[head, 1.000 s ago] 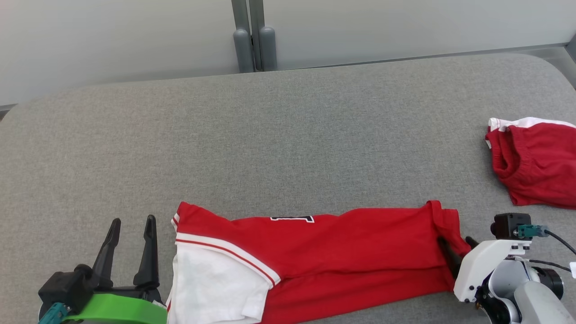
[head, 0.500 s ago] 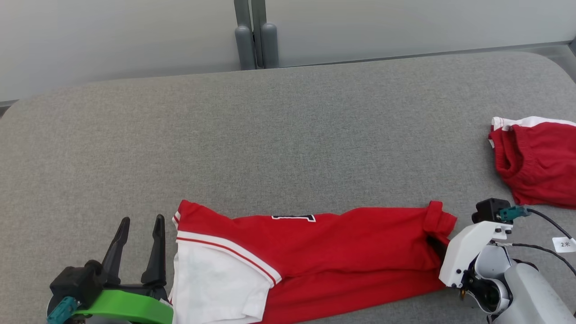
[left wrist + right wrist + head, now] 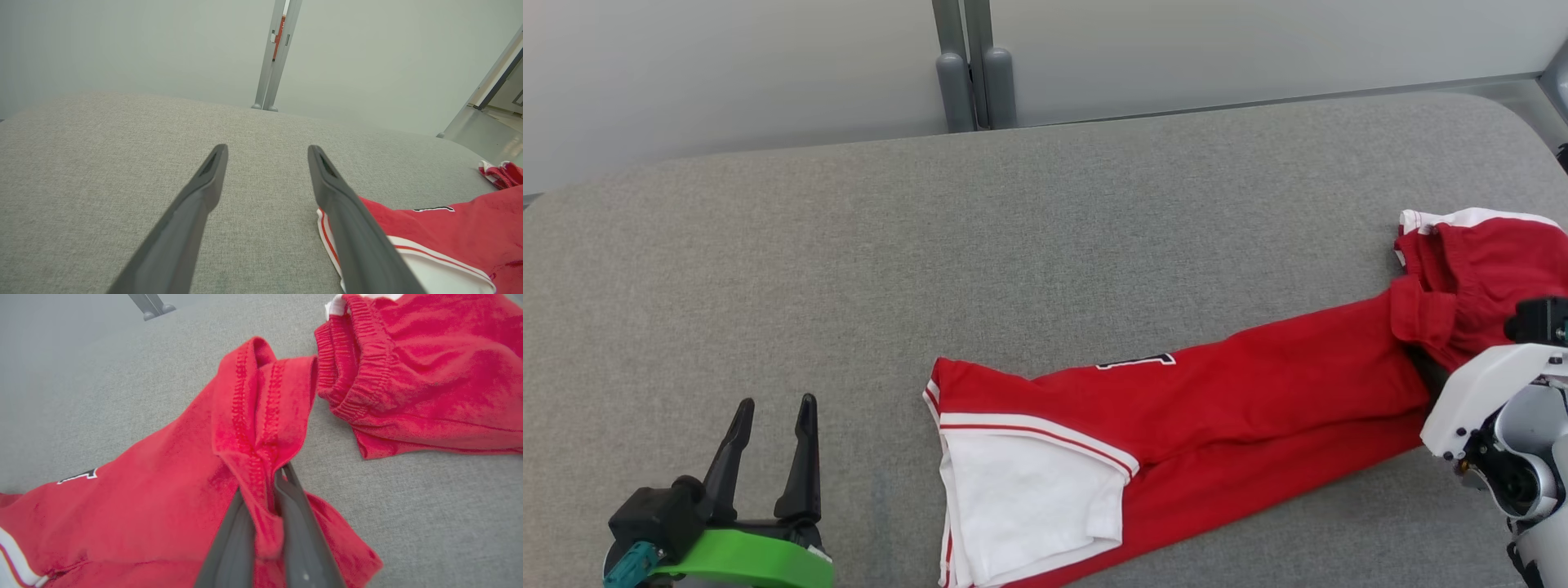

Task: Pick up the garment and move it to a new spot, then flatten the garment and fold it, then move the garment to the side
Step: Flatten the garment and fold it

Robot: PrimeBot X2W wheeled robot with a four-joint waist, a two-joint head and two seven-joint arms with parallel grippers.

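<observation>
The garment point(image 3: 1225, 408) is a red jersey with a white sleeve panel, folded into a long strip that lies slanted across the grey table point(image 3: 1013, 245). My right gripper point(image 3: 1427, 374) is shut on the strip's right end, a bunched hem, seen close in the right wrist view between the gripper point(image 3: 265, 482) fingers. That pinched end of the garment point(image 3: 163, 498) reaches the edge of the red shorts point(image 3: 429, 367). My left gripper point(image 3: 776, 404) stands open and empty at the lower left, well left of the white sleeve. In the left wrist view the gripper point(image 3: 267, 149) points over bare table, the garment point(image 3: 449, 228) to its right.
Crumpled red shorts point(image 3: 1486, 261) with a white trim lie at the table's right edge. A grey post point(image 3: 968, 73) stands behind the far edge against a pale wall. Bare grey surface spreads across the table's left and far parts.
My right gripper has pulled the garment's end to the right and farther away; the whole strip slid right and now lies slanted, touching the shorts. The left gripper stayed put.
</observation>
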